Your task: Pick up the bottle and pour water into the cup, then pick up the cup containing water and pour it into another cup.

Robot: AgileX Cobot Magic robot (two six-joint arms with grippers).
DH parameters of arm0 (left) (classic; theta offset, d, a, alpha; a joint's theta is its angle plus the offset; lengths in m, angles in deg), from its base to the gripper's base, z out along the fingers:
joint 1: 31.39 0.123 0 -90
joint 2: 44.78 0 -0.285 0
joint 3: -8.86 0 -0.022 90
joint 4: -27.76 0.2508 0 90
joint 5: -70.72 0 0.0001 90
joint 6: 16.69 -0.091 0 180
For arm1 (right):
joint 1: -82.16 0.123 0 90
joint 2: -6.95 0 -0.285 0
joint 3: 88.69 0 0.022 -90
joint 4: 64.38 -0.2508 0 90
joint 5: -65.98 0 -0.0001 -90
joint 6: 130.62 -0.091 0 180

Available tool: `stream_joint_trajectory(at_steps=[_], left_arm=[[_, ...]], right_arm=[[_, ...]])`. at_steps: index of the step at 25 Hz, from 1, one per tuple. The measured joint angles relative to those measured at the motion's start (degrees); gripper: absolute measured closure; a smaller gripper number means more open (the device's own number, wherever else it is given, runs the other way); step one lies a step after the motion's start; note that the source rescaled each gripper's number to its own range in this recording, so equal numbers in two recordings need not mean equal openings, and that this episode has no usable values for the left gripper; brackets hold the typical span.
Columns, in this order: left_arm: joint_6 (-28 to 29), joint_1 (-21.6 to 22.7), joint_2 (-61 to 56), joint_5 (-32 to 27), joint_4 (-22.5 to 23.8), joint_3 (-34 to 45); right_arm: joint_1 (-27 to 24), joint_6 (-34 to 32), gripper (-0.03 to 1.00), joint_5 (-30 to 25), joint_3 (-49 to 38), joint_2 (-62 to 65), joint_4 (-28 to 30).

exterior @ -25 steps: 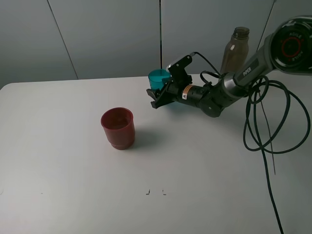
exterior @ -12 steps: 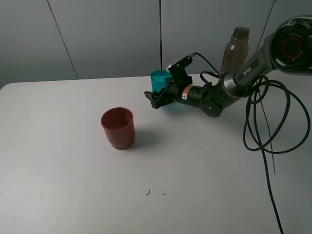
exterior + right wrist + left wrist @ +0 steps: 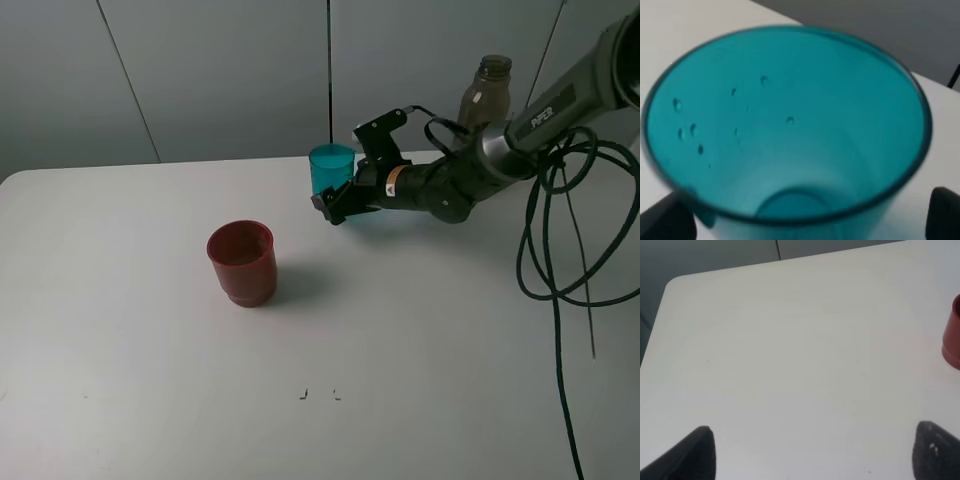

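The teal cup (image 3: 332,168) stands upright at the back of the table, and drops cling to its inner wall (image 3: 790,125) in the right wrist view. My right gripper (image 3: 333,208) is open, level with the cup's base on its near side. Its two dark fingertips (image 3: 665,220) show on either side of the cup, apart from it. The dark-red cup (image 3: 242,262) stands upright to the front left and shows at the frame edge (image 3: 953,332) in the left wrist view. Behind the right arm, the grey-brown bottle (image 3: 484,95) stands capless. My left gripper (image 3: 815,452) hovers open over bare table.
The white table (image 3: 150,380) has a rounded far-left corner (image 3: 675,282). Black cables (image 3: 560,250) loop down at the right side. Grey wall panels stand behind the table. Two small marks (image 3: 318,394) sit near the front edge.
My right gripper has opened and let go of the teal cup, which now stands upright. The right arm has shifted slightly to the right. The red cup and the bottle have not moved.
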Motion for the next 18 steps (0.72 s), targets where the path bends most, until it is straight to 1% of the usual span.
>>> stream_joint_trajectory(at_steps=[3,6,9,11,13,15,18], left_arm=[[0.00,0.00,0.00,0.00,0.00,0.00],[0.00,0.00,0.00,0.00,0.00,0.00],[0.00,0.00,0.00,0.00,0.00,0.00],[0.00,0.00,0.00,0.00,0.00,0.00],[0.00,0.00,0.00,0.00,0.00,0.00],[0.00,0.00,0.00,0.00,0.00,0.00],[0.00,0.00,0.00,0.00,0.00,0.00]], right_arm=[[0.00,-0.22,-0.03,-2.11,-5.75,4.82,0.54],[0.00,-0.31,-0.03,-6.37,-11.49,10.82,1.28],[0.00,-0.31,-0.03,-14.91,-16.49,18.85,0.81],[0.00,-0.31,-0.03,-24.25,-18.04,25.08,-2.10],[0.00,1.30,-0.03,-33.87,-18.45,32.21,-6.06],[0.00,4.60,-0.03,-44.04,-18.59,38.84,-10.06],[0.00,11.63,-0.03,-56.88,-18.70,48.73,-16.37]])
